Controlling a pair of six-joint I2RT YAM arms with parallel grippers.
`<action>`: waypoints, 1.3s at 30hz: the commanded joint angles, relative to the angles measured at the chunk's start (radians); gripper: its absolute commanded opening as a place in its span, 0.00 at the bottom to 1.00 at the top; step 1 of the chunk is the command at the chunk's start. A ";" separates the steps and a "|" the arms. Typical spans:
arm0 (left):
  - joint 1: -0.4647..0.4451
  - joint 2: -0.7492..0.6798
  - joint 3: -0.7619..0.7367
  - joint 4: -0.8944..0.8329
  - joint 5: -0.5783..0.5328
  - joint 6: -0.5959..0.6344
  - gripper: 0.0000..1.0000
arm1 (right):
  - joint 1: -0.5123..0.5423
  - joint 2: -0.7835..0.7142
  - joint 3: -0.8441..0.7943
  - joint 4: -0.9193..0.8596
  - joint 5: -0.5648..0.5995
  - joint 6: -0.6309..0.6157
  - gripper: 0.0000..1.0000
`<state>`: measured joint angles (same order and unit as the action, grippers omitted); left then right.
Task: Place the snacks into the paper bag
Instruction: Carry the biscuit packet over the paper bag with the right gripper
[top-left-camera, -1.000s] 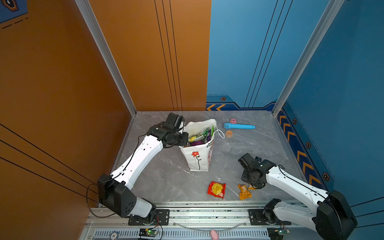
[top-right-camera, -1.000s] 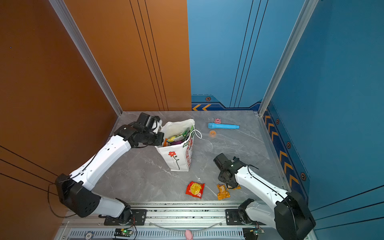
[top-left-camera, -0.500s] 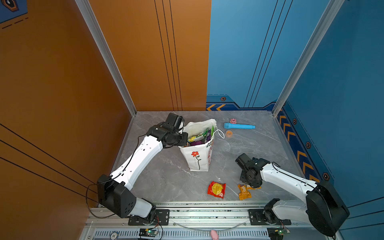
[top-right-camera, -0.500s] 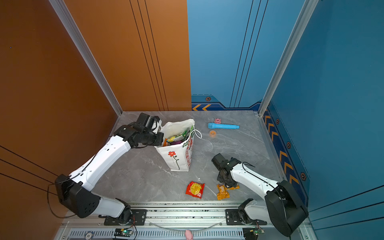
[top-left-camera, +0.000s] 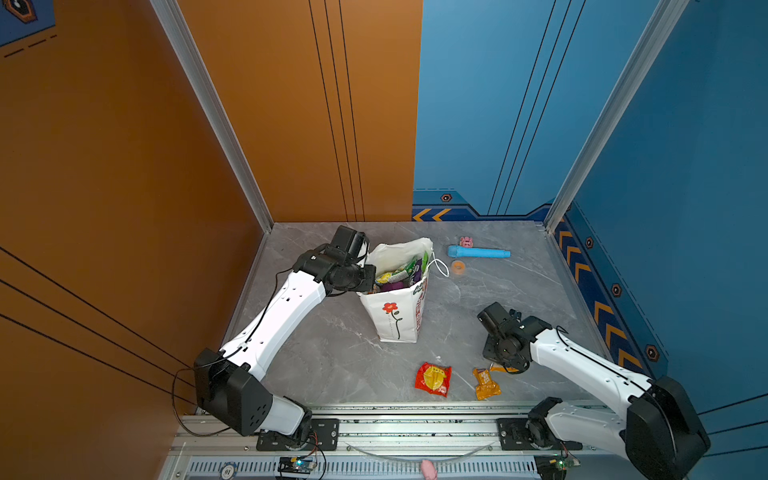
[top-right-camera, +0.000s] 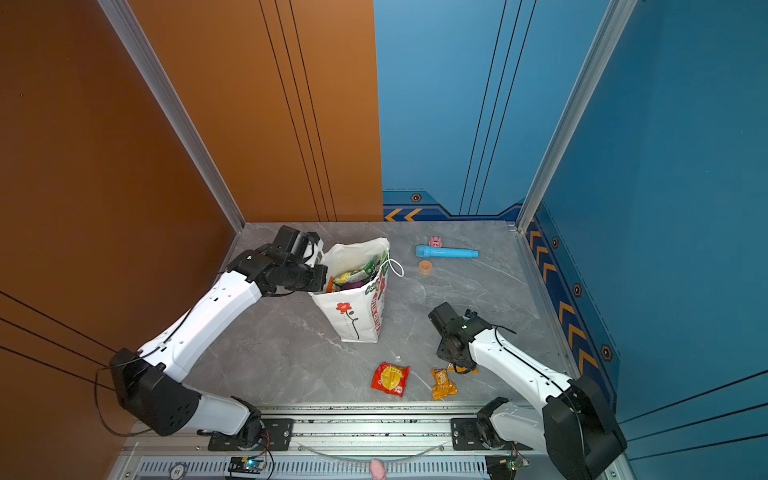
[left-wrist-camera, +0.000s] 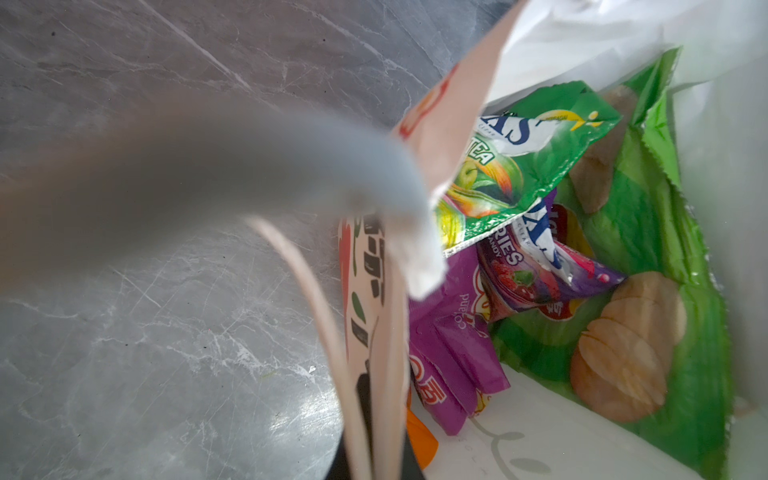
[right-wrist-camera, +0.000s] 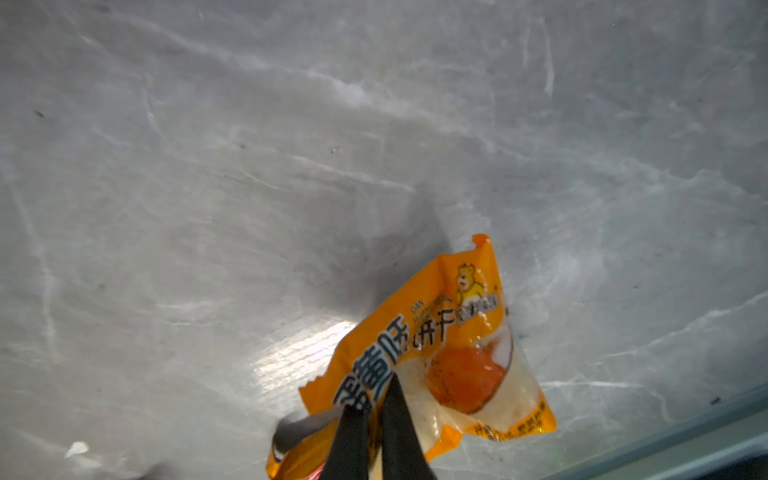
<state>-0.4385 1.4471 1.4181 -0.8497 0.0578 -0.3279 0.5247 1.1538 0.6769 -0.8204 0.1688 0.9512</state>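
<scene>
So the paper bag (top-left-camera: 392, 318) is standing upright a bit left of the middle of the grey marble table (top-left-camera: 324, 361), mouth open, and it's pretty stuffed: the left wrist view shows a big green chips bag (left-wrist-camera: 648, 232), a green candy bag (left-wrist-camera: 536, 153) and a purple candy bag (left-wrist-camera: 536, 270) piled inside. The left gripper (top-left-camera: 369, 279) sits at the bag's 9 o'clock rim, jaws squeezed all the way together with the paper edge pinched between them. Over at the bag's 4 o'clock, the right gripper (right-wrist-camera: 374, 403) points down at the table, jaws nearly touching, nipping the edge of an orange-yellow wrapper (right-wrist-camera: 457, 328) with a little bear on it. In a top view an orange packet (top-left-camera: 485, 383) lies flat right by those fingertips; can't tell from up there whether it's the pinched one. A red wrapper (top-left-camera: 433, 379) lies loose at the bag's 5 o'clock, near the front rail (top-left-camera: 415, 428). At the bag's 2 o'clock, well apart: a blue cylinder (top-left-camera: 478, 252), a small pink toy (top-left-camera: 466, 242) just beside it, and a little orange ring (top-left-camera: 458, 267).
</scene>
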 joint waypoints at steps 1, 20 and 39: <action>0.010 -0.044 0.002 0.064 -0.049 0.027 0.00 | -0.014 -0.045 0.044 -0.032 0.043 -0.026 0.04; 0.010 -0.078 -0.004 0.090 0.007 0.032 0.00 | -0.011 0.016 0.644 -0.054 0.069 -0.198 0.04; 0.006 -0.086 -0.014 0.103 0.004 0.036 0.00 | 0.346 0.534 1.402 -0.067 -0.010 -0.451 0.03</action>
<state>-0.4385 1.4040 1.3930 -0.8398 0.0708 -0.3168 0.8501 1.6360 2.0201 -0.8551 0.1982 0.5518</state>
